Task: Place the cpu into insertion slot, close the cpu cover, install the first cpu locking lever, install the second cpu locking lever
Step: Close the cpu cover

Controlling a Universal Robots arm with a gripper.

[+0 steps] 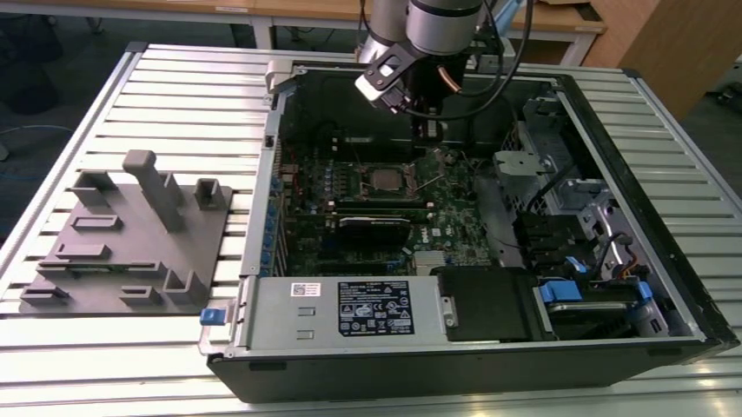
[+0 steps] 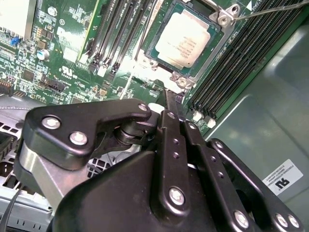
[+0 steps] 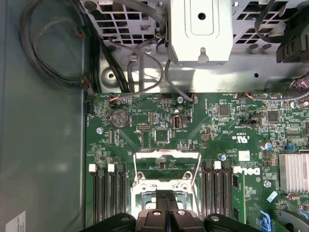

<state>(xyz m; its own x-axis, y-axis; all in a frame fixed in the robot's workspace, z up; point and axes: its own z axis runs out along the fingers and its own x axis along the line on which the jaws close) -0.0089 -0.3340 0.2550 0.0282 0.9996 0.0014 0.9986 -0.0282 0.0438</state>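
In the second wrist view the cpu (image 2: 186, 43), a silver-topped square chip, lies in the insertion slot (image 2: 212, 60) on the green motherboard. My gripper (image 2: 171, 99) is shut with nothing seen between its black fingers, its tip close to a corner of the slot. In the first wrist view the cpu cover (image 3: 166, 166), a silver frame, looks raised off the socket just past my gripper (image 3: 166, 205). A thin wire locking lever (image 2: 270, 9) sticks out beside the slot. From the exterior view my gripper (image 1: 427, 129) hangs above the insertion slot (image 1: 383, 178) inside the open case.
Black memory slots (image 2: 120, 34) flank the socket on both sides. A silver power supply (image 1: 347, 308) and drive cage (image 1: 527, 165) crowd the case (image 1: 649, 261). A grey fixture plate (image 1: 128, 234) sits on the slatted table at the exterior view's left. Cables (image 3: 53, 58) run along the case wall.
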